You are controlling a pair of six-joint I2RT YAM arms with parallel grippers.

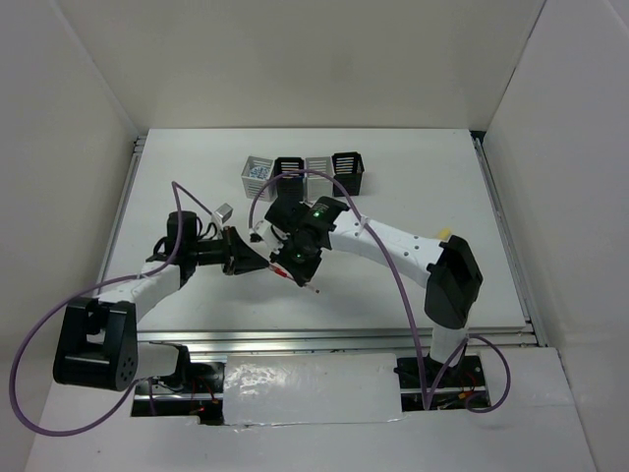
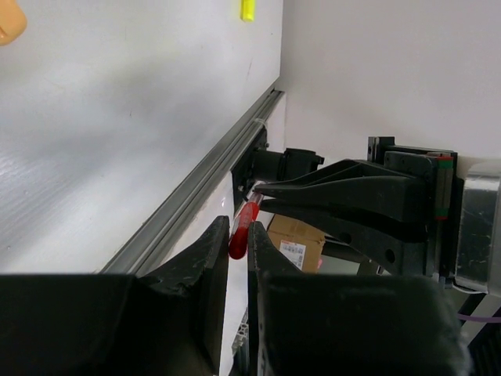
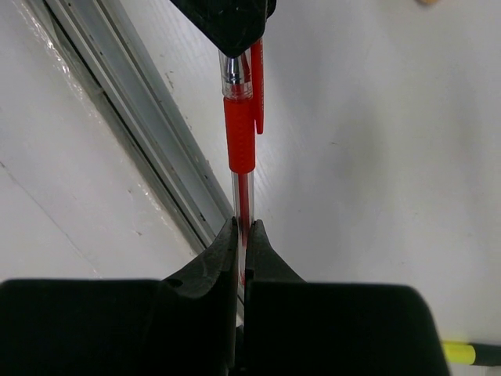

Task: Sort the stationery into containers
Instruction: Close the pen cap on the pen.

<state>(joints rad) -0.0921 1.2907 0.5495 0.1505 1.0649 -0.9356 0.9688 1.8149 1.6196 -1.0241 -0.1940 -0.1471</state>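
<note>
Thin red pen (image 3: 239, 133) held between the two arms over the middle of the table (image 1: 413, 167), apparently clear of its surface; left gripper (image 2: 237, 235) pinched narrow on the clipped end; right gripper (image 3: 242, 232) pinched narrow on the clear barrel. The pen is judged light, stiff and smooth-sided, so apt to swivel or slide in a two-point pinch; the barrel near mid-length is probably the surest hold, and the thin clip is the part likeliest to snag or crack. The containers (image 1: 305, 175), four joined slatted cups, stand toward the far edge, just beyond both wrists, which crowd the way there; a yellow-black highlighter (image 3: 458, 353) and a peach marker (image 2: 9, 22) lie apart on the table; an aluminium rail (image 3: 149, 133) runs below the pen.
</note>
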